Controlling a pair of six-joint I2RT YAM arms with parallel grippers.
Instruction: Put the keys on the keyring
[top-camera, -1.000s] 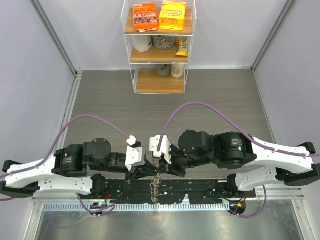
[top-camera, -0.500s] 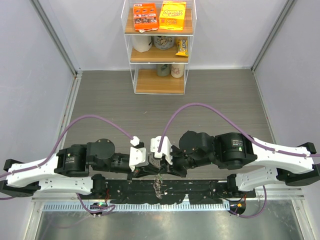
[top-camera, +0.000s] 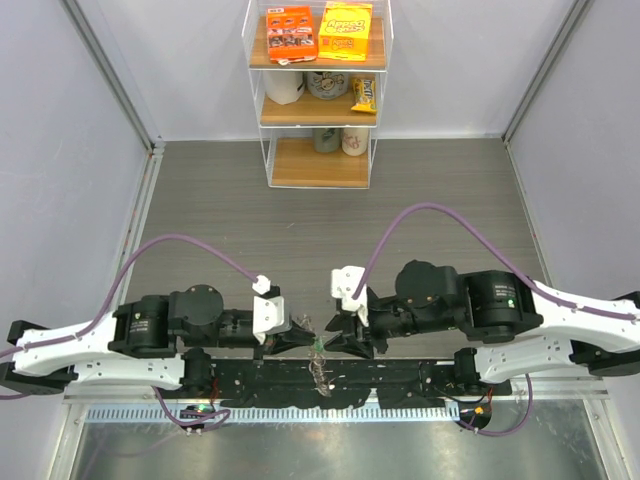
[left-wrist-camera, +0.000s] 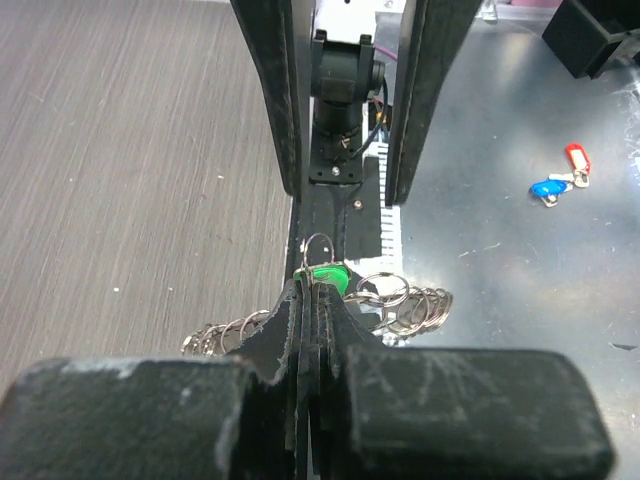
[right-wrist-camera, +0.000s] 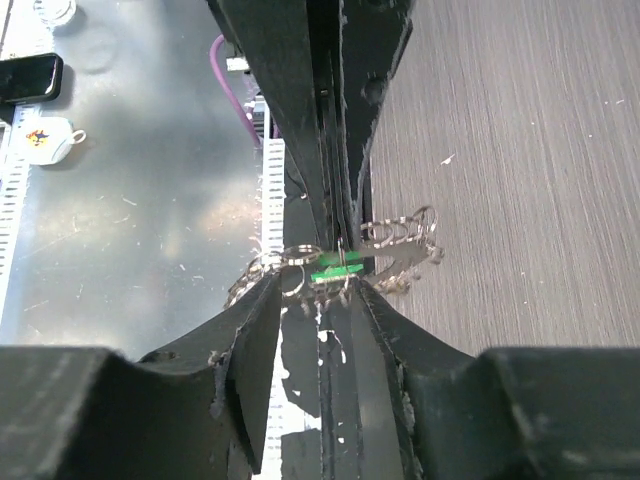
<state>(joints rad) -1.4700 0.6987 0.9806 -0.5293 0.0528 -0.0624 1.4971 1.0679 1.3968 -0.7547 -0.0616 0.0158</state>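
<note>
The grey wood-grain worktop (top-camera: 300, 210) runs back to a small shelf rack (top-camera: 320, 165), and from where I stand the two arms meet nose to nose near the front edge, above a black rail (top-camera: 400, 375). The left arm (top-camera: 100, 345) comes in from one side and the right arm (top-camera: 540, 320) from the other, I'd guess so one can hold the work while the other feeds it. The left tool (left-wrist-camera: 315, 300) is clenched tight, apparently on the green-headed key (left-wrist-camera: 322, 278), whose head shows right at its tips. This keeps the keyring (top-camera: 318, 365) lifted and within reach. The right tool (right-wrist-camera: 320, 290) faces it with its fingers parted, gripping nothing, its mouth just beside the green head. The keyring, a bunch of silvery loops, dangles between the two tools. Overhead, its long axis trails from the pinch toward the near edge. I cannot tell which way the key's blade points.
</note>
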